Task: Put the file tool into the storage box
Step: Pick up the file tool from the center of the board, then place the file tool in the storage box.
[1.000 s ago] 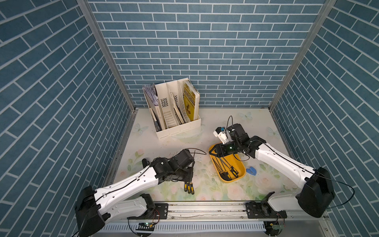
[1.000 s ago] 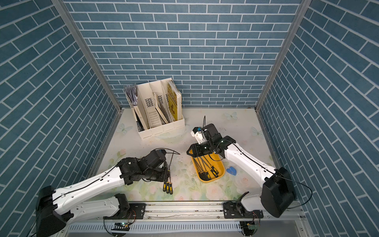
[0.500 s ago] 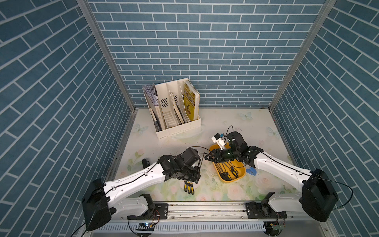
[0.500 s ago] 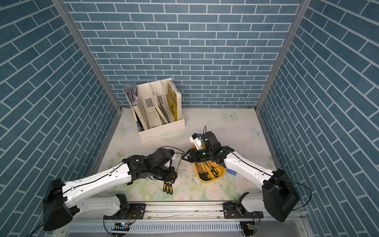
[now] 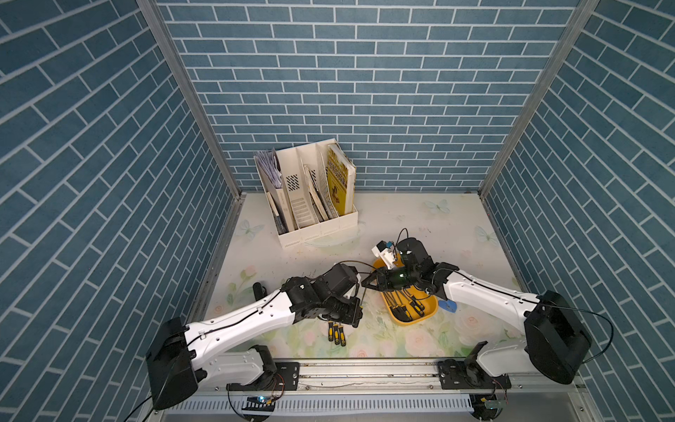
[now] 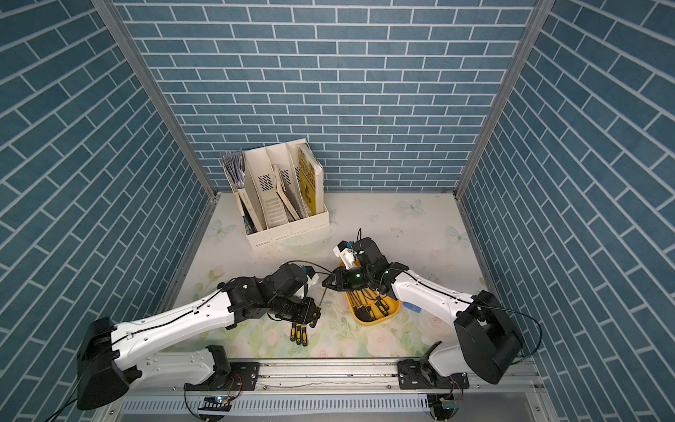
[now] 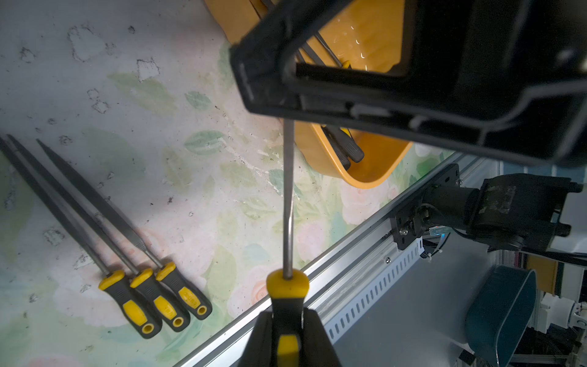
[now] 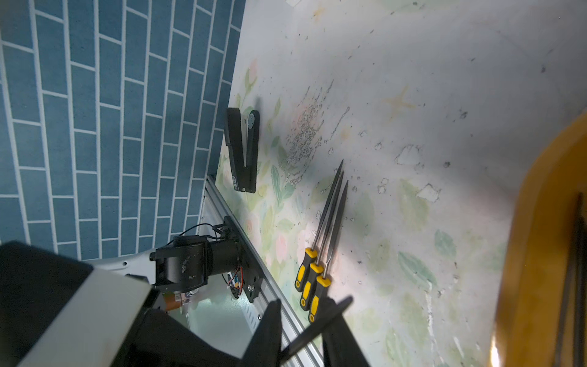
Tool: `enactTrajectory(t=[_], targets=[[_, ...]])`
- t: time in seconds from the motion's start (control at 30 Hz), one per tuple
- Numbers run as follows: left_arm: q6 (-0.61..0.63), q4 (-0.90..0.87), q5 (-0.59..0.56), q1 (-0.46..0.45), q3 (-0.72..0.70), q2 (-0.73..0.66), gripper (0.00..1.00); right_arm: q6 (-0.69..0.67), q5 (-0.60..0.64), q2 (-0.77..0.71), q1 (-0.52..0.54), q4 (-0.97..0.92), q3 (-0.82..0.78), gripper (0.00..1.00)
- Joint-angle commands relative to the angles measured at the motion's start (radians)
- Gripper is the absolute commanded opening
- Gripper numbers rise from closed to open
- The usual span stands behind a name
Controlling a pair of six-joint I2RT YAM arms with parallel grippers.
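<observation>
Right gripper (image 5: 365, 285) reached file (image 7: 288, 197) — only its wrist view shows tip.

Blue brick-patterned walls (image 5: 365, 91) on three sides; pale floral tabletop (image 5: 420, 219); aluminium rail (image 5: 365, 369) along the front.

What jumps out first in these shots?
A yellow-handled file hangs above the table, handle clamped in the left gripper, tip between the fingers of the right gripper. Three more files lie side by side on it near the orange storage box, which holds several.
</observation>
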Motion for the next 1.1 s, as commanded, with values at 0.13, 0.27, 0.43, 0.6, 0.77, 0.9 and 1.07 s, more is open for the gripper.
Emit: enactTrajectory(t=[0.13, 0.27, 0.43, 0.6, 0.77, 0.9, 1.07], targets=[[0.017, 0.021, 0.024, -0.006, 0.032, -0.016, 0.29, -0.002, 0.010, -0.019, 0.007, 0.005, 0.009, 0.02], [0.014, -0.003, 0.001, -0.004, 0.057, -0.040, 0.69, -0.011, 0.016, -0.024, 0.006, -0.026, 0.019, 0.00], [-0.009, -0.063, -0.066, 0.011, 0.106, -0.106, 0.85, -0.068, 0.039, -0.038, -0.027, -0.138, 0.045, 0.00], [-0.057, -0.109, -0.141, 0.044, 0.111, -0.211, 0.90, -0.227, 0.099, -0.075, -0.132, -0.395, 0.130, 0.00], [-0.078, -0.146, -0.190, 0.050, 0.067, -0.249, 0.90, -0.410, 0.193, -0.038, -0.168, -0.644, 0.285, 0.00], [-0.091, -0.119, -0.191, 0.050, 0.026, -0.252, 0.90, -0.505, 0.287, 0.032, -0.166, -0.763, 0.368, 0.00], [-0.097, -0.096, -0.196, 0.050, -0.011, -0.234, 0.90, -0.579, 0.410, 0.149, -0.156, -0.826, 0.409, 0.00]])
